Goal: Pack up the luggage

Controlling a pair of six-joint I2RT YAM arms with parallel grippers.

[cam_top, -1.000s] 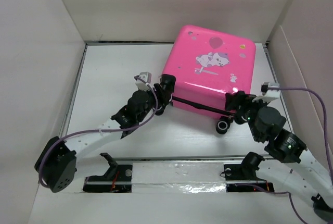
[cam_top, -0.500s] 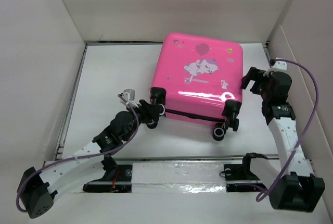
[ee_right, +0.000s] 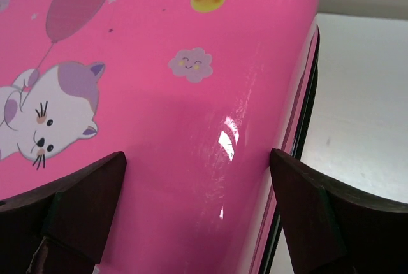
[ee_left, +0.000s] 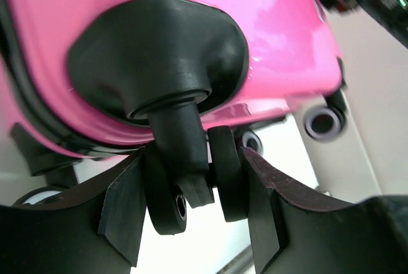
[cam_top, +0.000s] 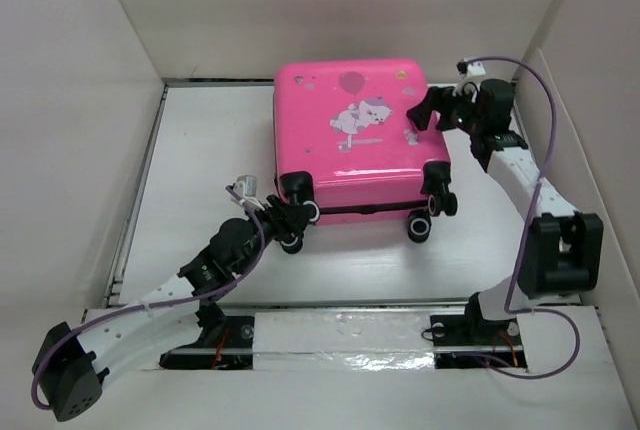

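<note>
The luggage [cam_top: 350, 140], a hot-pink hard-shell suitcase with a cartoon cat and balloon print, lies closed and flat on the white table, its black wheels toward me. My left gripper [cam_top: 290, 222] is shut on the suitcase's near-left double wheel [ee_left: 191, 181], with a finger [ee_left: 121, 213] against each outer side of the wheel pair. My right gripper [cam_top: 428, 115] is open at the suitcase's right far corner, one finger [ee_right: 83, 204] over the lid [ee_right: 159, 95] and the other finger [ee_right: 319, 213] beside the zip edge.
White walls close the table [cam_top: 200, 150] on the left, back and right. A second wheel pair [cam_top: 430, 210] sticks out at the suitcase's near right. The arm bases stand along a taped strip [cam_top: 340, 335] at the near edge.
The suitcase has slid left and turned square to the table. My left gripper moved with its wheel. My right arm swung from the near-right wheel to the far right corner.
</note>
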